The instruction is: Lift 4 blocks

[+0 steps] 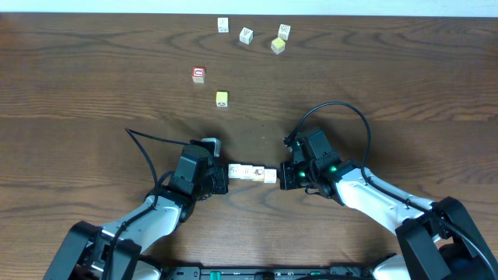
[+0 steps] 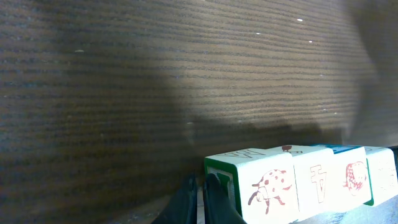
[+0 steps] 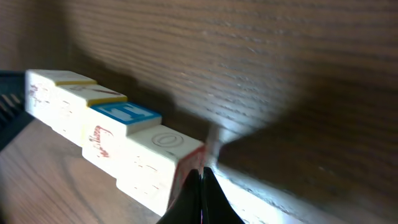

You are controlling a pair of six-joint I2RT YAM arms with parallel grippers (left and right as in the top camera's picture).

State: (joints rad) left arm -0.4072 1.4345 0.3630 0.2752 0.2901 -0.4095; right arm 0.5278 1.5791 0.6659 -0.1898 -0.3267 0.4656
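Dark wooden table [image 1: 78,85] spreads beneath a row of four blocks [image 1: 253,173], set end to end toward its near side. The left gripper [image 1: 223,177] and right gripper [image 1: 283,176], each with fingers closed together, press the row's two ends. Bare wood separates it from a yellow cube [image 1: 222,98], a red cube [image 1: 198,75] and the far-edge cubes [image 1: 246,35].

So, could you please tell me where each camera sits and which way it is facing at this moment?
Overhead: fixed above the table, looking straight down; left arm and right arm meet at the row of four blocks.
Left wrist: on the left arm, looking low across the table; shut jaws at bottom edge.
Right wrist: same from the opposite end; shut jaws at bottom.
Shared: all views show the row.
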